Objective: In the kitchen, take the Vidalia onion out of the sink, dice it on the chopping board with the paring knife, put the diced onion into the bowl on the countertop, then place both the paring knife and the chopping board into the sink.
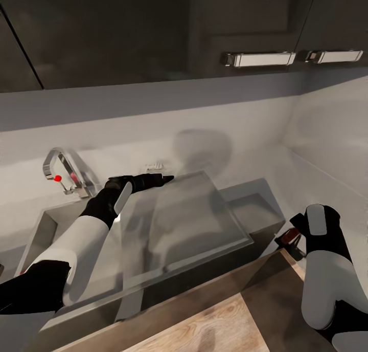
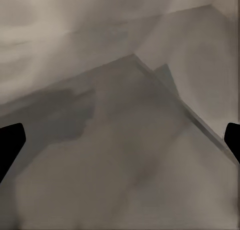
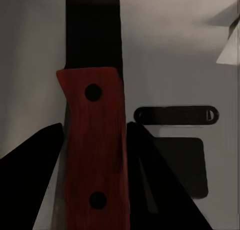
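Over the sink (image 1: 76, 239), far side: left gripper (image 1: 166, 178), jaws spread, holding nothing. Near right, by the chopping board (image 1: 214, 326): right gripper (image 3: 95, 155), jaws pinching the paring knife (image 3: 93, 140) by its red handle.

grey countertop (image 1: 327, 152), sunken sink (image 1: 204, 224), perhaps bare
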You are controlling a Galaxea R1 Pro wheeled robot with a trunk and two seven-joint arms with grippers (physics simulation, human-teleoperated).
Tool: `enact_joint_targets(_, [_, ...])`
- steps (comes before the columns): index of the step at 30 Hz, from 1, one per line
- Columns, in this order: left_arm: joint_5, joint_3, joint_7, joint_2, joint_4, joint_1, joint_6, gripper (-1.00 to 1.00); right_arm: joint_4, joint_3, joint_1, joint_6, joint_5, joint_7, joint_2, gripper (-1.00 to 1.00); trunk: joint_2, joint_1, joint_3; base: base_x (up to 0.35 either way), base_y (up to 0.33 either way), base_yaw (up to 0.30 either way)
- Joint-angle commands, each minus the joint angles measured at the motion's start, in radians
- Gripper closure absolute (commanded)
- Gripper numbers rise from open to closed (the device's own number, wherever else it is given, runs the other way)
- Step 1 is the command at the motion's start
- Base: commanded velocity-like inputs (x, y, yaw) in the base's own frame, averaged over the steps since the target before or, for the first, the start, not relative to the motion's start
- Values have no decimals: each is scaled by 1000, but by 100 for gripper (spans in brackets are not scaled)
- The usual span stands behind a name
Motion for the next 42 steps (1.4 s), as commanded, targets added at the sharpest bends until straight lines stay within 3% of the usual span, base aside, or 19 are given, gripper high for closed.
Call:
enact_joint_targets(1, [10,-1,2,0,0,-1,9,-100,-1,1,-1,2,-10,-8,0,100,-2,1,0,0,0,-21])
enact_joint_targets(7, [10,-1,2,0,8,-1,8,-100,-1,7,-1,2,-10,-8,0,100,-2,1,9,0,0,-6])
enact_joint_targets(11, [10,-1,1,0,12,-1,8,-100,-3,37,-1,2,-11,-7,0,100,-2,1,16,0,0,0])
enact_joint_targets(22, [10,-1,1,0,13,-1,7,-100,-9,216,-1,0,-11,-4,0,100,-2,1,33,0,0,0])
enact_joint_targets(23, [10,-1,1,0,13,-1,7,-100,-10,258,-1,0,-11,-4,0,100,-2,1,35,0,0,0])
enact_joint_targets(32, [10,-1,1,0,13,-1,7,-100,-15,433,-1,-1,-11,-3,0,100,-2,1,49,0,0,0])
enact_joint_targets(34, [10,-1,1,0,13,-1,7,-100,-23,502,-1,-1,-10,-2,-1,100,-2,1,52,0,0,0])
enact_joint_targets(38, [10,-1,1,0,13,-1,7,-100,-29,535,-1,-2,-10,8,-3,100,-2,1,58,0,0,0])
enact_joint_targets(42, [10,-1,1,0,13,-1,7,-100,-30,543,-1,-3,-5,79,-17,100,-2,1,62,0,0,0])
